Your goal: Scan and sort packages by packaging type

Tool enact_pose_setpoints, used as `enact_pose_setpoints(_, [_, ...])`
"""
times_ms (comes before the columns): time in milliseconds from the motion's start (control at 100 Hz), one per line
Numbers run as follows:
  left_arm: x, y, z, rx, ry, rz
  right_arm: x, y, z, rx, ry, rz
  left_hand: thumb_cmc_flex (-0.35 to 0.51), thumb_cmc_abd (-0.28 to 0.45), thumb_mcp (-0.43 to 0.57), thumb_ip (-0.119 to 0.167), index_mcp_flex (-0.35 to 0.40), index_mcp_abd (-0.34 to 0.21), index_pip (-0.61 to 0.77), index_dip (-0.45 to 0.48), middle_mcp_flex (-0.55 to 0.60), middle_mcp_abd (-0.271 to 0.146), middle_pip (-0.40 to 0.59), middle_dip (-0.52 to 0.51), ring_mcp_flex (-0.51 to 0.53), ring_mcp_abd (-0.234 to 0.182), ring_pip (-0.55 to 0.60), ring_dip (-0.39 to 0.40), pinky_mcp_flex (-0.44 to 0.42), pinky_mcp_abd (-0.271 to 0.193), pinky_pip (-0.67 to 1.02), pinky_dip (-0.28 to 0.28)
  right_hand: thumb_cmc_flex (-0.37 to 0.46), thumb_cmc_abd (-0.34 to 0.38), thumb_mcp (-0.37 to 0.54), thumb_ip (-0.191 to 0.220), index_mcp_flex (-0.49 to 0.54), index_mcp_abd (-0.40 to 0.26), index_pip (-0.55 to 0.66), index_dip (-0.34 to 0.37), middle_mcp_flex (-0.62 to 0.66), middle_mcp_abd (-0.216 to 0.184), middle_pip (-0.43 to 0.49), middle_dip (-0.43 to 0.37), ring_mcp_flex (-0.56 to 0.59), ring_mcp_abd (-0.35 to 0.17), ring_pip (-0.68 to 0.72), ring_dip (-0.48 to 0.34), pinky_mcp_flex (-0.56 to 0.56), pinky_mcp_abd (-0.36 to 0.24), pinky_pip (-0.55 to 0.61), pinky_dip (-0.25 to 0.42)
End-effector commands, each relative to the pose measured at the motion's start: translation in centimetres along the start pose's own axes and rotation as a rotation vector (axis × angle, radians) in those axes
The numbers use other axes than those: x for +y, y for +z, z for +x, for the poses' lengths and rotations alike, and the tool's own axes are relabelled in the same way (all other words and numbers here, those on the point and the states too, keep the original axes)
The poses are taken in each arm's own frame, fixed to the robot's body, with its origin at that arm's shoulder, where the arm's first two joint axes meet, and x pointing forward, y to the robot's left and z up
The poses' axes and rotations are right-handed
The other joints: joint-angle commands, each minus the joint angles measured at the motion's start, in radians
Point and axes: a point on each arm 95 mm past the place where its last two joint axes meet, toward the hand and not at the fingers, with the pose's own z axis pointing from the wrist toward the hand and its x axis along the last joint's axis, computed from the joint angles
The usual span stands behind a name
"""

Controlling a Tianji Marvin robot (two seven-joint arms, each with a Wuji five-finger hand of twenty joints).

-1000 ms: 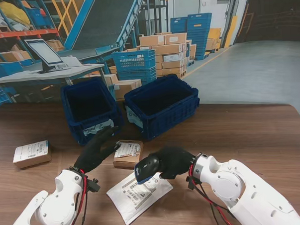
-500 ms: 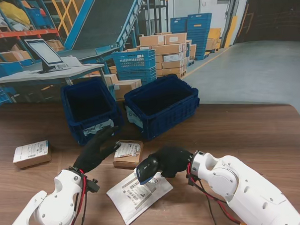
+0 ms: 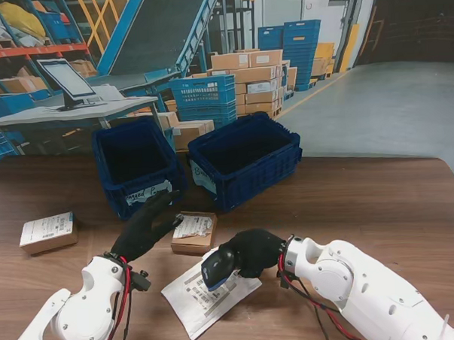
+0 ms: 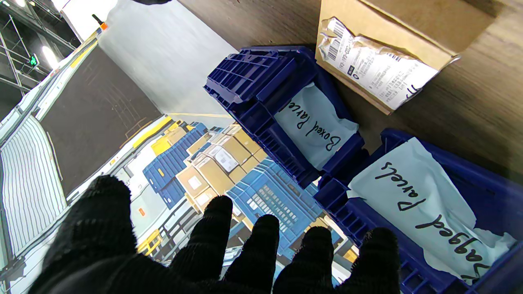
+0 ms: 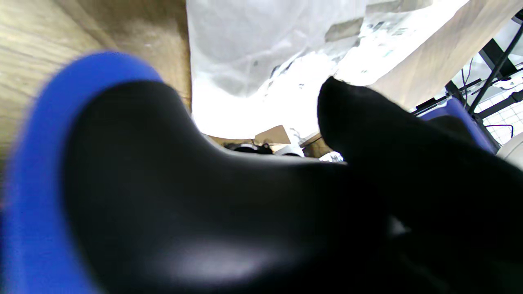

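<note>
My right hand (image 3: pixel 255 250) is shut on a black and blue barcode scanner (image 3: pixel 217 266), its head tipped down over a white bagged parcel (image 3: pixel 206 290) lying flat on the table in front of me. The scanner (image 5: pixel 163 196) fills the right wrist view, with the white bag (image 5: pixel 261 45) beyond it. My left hand (image 3: pixel 143 226) hovers open, fingers spread, beside a small cardboard box (image 3: pixel 193 232) with a crumpled label. That box (image 4: pixel 384 53) lies before two blue bins: one (image 4: pixel 282 106) labelled "Boxed Parcel", the other (image 4: pixel 429 208) labelled "Bagged Parcels".
A second labelled cardboard box (image 3: pixel 49 232) lies at the table's far left. The two blue bins (image 3: pixel 136 165) (image 3: pixel 245 158) stand side by side at the table's far edge. Behind are a screen on a stand, stacked cartons, blue crates and a conveyor.
My right hand has moved down with the scanner, bringing its head lower over the white bag. The left hand and the boxes have stayed put.
</note>
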Motion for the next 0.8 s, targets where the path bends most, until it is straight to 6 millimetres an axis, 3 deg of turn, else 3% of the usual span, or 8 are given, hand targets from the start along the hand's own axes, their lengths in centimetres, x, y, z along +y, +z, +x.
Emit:
enact_pose_setpoints(0, [0.2, 0.0, 0.3, 0.004, -0.005, -0.014, -0.5, 0.5, 0.7, 0.023, 0.008, 0.009, -0.004, 0.003, -0.029, 0.027, 0.004, -0.003, -0.001, 0.011, -0.007, 0.005, -0.010, 0.004, -0.010, 0.017, 0.005, 0.004, -0.009, 0.004, 0.015, 0.000, 0.081, 0.049, 0.043, 0.003, 0.049, -0.102, 0.079, 0.049, -0.019, -0.028, 0.010, 0.012, 0.007, -0.071, 0.046, 0.036, -0.001, -0.003, -0.001, 0.017])
enact_pose_setpoints(790, [0.1, 0.0, 0.3, -0.004, 0.000, -0.009, -3.5, 1.9, 0.5, 0.086, 0.048, 0.036, -0.005, 0.003, -0.029, 0.027, 0.004, -0.003, -0.001, 0.011, -0.007, 0.006, -0.011, 0.004, -0.010, 0.016, 0.005, 0.004, -0.009, 0.004, 0.015, -0.001, 0.083, 0.058, 0.033, 0.001, 0.044, -0.105, 0.079, 0.050, -0.024, -0.028, 0.009, 0.011, 0.001, -0.069, 0.043, 0.036, -0.008, -0.001, -0.006, 0.017])
